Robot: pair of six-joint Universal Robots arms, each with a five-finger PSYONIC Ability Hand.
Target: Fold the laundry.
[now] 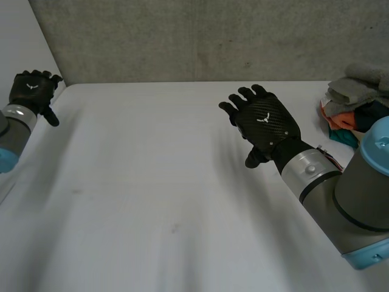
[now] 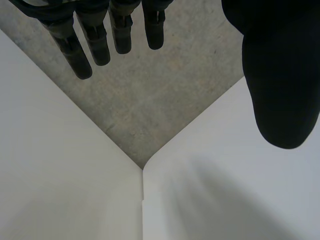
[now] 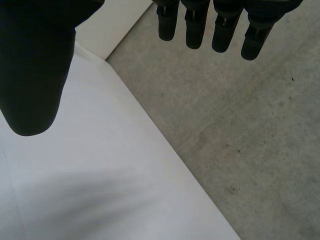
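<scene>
White surface sat in front of a grey wall, with the laundry pile bunched at its far right edge, well apart from both hands. The right hand hovered over the middle, fingers spread and released, and the left hand was over the far left corner, its fingers loose too

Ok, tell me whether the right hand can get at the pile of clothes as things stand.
Probably yes. The right hand is open and holds nothing, the pile of clothes lies just to its right at the table edge, and nothing stands between them.
</scene>
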